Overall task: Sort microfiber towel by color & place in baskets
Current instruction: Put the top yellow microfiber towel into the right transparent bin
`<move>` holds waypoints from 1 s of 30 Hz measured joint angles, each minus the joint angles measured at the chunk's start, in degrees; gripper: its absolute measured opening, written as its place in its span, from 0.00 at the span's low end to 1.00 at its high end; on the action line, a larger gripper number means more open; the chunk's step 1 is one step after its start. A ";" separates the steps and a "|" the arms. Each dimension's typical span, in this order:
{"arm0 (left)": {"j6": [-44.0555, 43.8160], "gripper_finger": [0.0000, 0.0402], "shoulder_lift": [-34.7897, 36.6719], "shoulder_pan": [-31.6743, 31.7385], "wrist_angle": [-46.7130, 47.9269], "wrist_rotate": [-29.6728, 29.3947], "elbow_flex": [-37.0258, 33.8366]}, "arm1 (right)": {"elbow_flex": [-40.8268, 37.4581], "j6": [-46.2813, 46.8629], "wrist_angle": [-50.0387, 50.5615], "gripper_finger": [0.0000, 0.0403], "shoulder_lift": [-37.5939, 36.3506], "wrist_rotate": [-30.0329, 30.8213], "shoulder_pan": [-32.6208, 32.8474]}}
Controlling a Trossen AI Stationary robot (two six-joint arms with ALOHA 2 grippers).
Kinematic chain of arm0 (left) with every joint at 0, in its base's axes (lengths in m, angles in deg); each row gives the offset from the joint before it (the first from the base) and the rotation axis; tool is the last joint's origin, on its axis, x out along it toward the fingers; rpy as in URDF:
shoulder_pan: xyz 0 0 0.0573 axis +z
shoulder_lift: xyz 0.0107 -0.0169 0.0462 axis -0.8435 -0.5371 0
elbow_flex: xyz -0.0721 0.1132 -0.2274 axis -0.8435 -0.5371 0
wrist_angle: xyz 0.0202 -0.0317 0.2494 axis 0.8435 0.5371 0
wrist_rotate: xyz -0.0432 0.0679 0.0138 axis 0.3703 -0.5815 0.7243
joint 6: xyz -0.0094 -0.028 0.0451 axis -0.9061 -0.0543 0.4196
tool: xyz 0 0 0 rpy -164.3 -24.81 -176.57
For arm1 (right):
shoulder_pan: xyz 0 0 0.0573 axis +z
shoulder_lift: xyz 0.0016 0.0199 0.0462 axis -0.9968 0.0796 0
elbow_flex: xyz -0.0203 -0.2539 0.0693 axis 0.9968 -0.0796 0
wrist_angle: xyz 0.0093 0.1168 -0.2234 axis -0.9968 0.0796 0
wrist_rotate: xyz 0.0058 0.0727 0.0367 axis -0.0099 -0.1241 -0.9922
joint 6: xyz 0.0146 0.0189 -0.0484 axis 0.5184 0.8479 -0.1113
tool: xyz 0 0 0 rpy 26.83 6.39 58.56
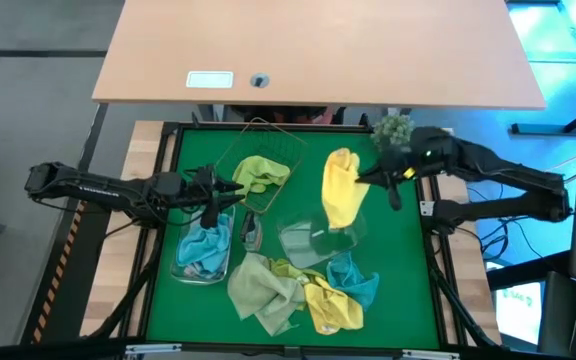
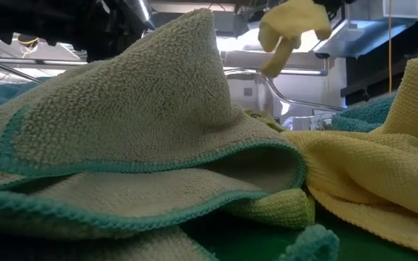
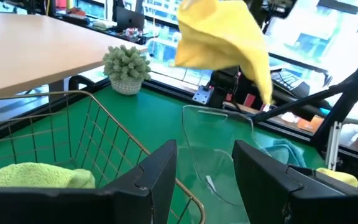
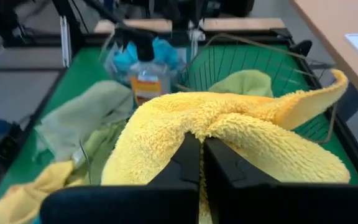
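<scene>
My right gripper [image 1: 368,178] is shut on a yellow towel [image 1: 340,192] that hangs above the middle clear tub [image 1: 318,243]. The towel also shows high in the low view [image 2: 290,29] and in the left wrist view [image 3: 229,37]. My left gripper [image 1: 230,192] is open [image 3: 204,174] and touches nothing. It hovers by the near side of the wire basket [image 1: 258,150], which holds a lime green towel [image 1: 260,172]. The left clear tub [image 1: 203,255] holds teal blue towels. Pale olive [image 1: 258,285], yellow [image 1: 330,305] and teal [image 1: 355,275] towels lie in a pile near the table's near edge. My right gripper pinches the yellow towel between its two fingers at a bunched-up fold [image 4: 197,127] near the towel's upper end. The fingers come from the table's right side, slanting slightly down. The towel is lifted clear and hangs slack below the fingers, over the middle clear tub.
A fuzzy plant ball in a small pot [image 1: 393,128] stands at the far right corner of the green mat. A wooden desk [image 1: 318,50] lies beyond the far edge. The pile of towels [image 2: 158,145] covers the middle of the near side of the mat.
</scene>
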 joint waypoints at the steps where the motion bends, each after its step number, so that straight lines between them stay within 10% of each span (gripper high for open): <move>1: 0.00 0.38 0.00 0.00 0.04 0.02 0.00 | 0.00 0.01 0.01 0.01 0.68 1.55 1.49; 16: 0.00 0.38 0.00 0.00 0.11 0.02 0.00 | 0.00 -2.52 -0.20 0.01 16.55 21.72 16.29; 30: 0.01 0.38 0.00 -0.81 0.17 0.02 0.02 | 0.00 -8.21 -0.16 0.01 22.23 18.66 27.40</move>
